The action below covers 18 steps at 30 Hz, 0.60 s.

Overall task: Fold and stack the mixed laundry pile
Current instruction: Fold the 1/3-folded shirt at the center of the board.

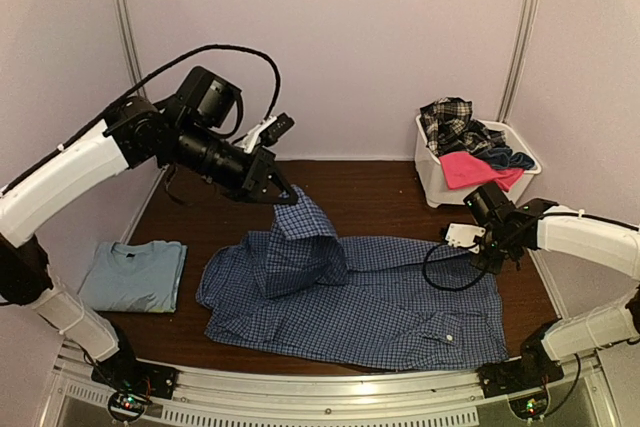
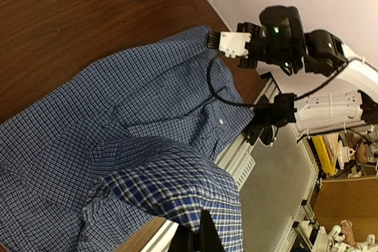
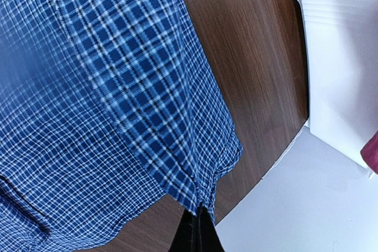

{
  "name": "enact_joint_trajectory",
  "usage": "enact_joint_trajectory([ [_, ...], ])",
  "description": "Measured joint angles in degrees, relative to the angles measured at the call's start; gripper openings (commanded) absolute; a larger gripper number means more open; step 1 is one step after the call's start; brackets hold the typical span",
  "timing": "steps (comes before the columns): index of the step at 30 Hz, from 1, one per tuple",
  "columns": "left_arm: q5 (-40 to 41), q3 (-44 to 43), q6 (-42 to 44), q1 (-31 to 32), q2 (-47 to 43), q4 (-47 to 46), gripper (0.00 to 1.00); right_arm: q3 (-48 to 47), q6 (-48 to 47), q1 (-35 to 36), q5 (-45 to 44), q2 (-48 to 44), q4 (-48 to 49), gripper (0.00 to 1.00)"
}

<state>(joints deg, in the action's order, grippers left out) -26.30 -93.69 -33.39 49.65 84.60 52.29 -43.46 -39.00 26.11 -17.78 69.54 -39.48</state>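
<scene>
The blue small-check button shirt [image 1: 350, 292] lies spread over the middle of the brown table. My left gripper [image 1: 287, 196] is shut on one edge of the shirt [image 2: 177, 190] and holds it lifted above the rest. At the shirt's right side my right gripper [image 1: 470, 247] is shut on a corner of the shirt [image 3: 118, 98], low over the table. A folded light blue T-shirt [image 1: 133, 274] rests at the left. The rest of the mixed laundry pile [image 1: 470, 142], with black-white plaid, hot pink and dark navy pieces, sits in the basket.
A white plastic basket [image 1: 437, 178] stands at the back right, beside my right arm. Pale walls close in the table on three sides. The metal rail [image 1: 330, 387] runs along the near edge.
</scene>
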Motion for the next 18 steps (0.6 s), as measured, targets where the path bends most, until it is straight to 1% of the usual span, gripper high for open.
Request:
enact_joint_trajectory([
  [2, 1.0, -2.5, -0.7, -2.1, 2.5, 0.0, 0.00, 0.0, 0.0, 0.0, 0.0, 0.0, 0.2, 0.00],
  [6, 1.5, -11.6, -1.1, -10.2, 12.5, -1.9, 0.00, -0.1, 0.3, 0.1, 0.1, 0.2, 0.3, 0.00],
  [7, 1.2, -15.3, -1.0, -12.4, 16.1, -2.1, 0.08, -0.2, 0.3, 0.1, 0.1, 0.4, 0.3, 0.00],
  [8, 0.9, -19.7, -0.7, -14.4, 20.2, -2.3, 0.26, -0.4, 0.5, 0.1, 0.2, 0.9, 0.2, 0.00],
  [9, 0.8, -25.1, -0.2, -16.3, 25.0, -2.8, 0.36, -0.7, 0.7, 0.2, 0.3, 1.4, 0.2, 0.00],
  [10, 0.9, -31.4, 0.5, -17.9, 30.3, -3.1, 0.42, -1.2, 0.9, 0.2, 0.4, 2.1, 0.2, 0.00],
  [11, 1.0, -36.2, 1.2, -19.3, 34.7, -3.9, 0.53, -1.7, 1.2, 0.2, 0.5, 2.8, 0.2, 0.00],
  [12, 1.2, -39.3, 1.6, -20.3, 37.7, -4.4, 0.62, -2.3, 1.4, 0.2, 0.5, 3.5, 0.2, 0.00],
  [13, 1.5, -42.2, 1.6, -21.4, 41.0, -5.0, 0.67, -3.0, 1.8, 0.3, 0.6, 4.5, 0.2, 0.00],
  [14, 2.1, -43.3, 1.8, -22.3, 43.3, -5.9, 0.69, -3.8, 2.1, 0.3, 0.7, 5.6, 0.3, 0.00],
  [16, 3.7, -42.7, 1.8, -23.9, 45.7, -5.7, 0.69, -5.6, 3.0, 0.3, 0.9, 8.1, 0.2, 0.00],
  [18, 5.5, -39.3, 2.9, -24.9, 45.7, -5.3, 0.68, -7.5, 3.7, 0.3, 1.0, 10.6, 0.2, 0.00],
])
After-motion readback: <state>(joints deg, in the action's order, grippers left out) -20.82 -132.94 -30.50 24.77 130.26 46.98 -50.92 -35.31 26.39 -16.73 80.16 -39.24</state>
